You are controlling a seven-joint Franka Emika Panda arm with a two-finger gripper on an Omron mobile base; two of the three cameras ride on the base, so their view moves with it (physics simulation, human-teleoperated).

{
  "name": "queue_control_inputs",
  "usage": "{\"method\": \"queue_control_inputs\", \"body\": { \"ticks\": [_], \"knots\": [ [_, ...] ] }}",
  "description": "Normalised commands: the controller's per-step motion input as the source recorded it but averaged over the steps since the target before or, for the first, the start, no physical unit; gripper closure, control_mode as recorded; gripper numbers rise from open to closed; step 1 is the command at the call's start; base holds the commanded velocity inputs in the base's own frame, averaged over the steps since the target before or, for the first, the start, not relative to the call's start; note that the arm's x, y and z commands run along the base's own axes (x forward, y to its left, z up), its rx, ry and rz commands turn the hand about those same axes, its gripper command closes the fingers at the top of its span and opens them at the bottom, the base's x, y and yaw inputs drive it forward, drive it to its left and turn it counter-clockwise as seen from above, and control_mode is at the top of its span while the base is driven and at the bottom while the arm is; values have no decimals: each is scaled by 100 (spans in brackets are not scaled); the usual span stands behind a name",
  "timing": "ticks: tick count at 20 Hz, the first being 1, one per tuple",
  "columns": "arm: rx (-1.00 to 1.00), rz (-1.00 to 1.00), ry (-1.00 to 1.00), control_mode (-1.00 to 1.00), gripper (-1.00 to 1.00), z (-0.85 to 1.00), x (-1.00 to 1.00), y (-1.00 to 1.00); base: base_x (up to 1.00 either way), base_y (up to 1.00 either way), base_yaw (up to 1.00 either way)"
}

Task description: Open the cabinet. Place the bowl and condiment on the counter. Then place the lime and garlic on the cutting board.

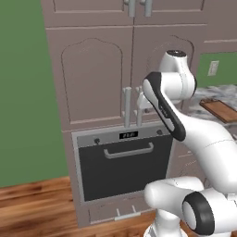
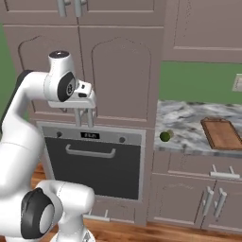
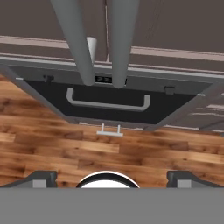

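My gripper (image 3: 109, 177) hangs with jaws wide apart just before the cabinet (image 1: 92, 74) handles (image 3: 120, 39) — spread across both bars. The doors are shut; the lime (image 2: 165, 136) and cutting board (image 2: 221, 133) wait on the surface (image 2: 186, 124).

Glossy white rounded arm (image 1: 199, 134) of smooth tubular segments, black bands at joints, round grey-capped joint (image 2: 58, 55), light grey blocky gripper (image 2: 83, 100), two small dark fingertips (image 3: 41, 179)

The cabinet (image 2: 120, 75) stands above the oven (image 2: 92, 158); right of both runs the worktop (image 2: 184, 127), bearing the lime (image 2: 165, 136) and, farther right, the cutting board (image 2: 221, 133).
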Motion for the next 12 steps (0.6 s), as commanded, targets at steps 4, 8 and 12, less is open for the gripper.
{"method": "queue_control_inputs", "body": {
  "ticks": [4, 8, 12],
  "knots": [
    [0, 0, 0, 100, -100, 0, 0, 0, 0, 23, 0],
    [0, 0, 0, 100, -100, 0, 0, 0, 1, 39, 0],
    [0, 0, 0, 100, -100, 0, 0, 0, 8, 26, 2]
  ]
}}
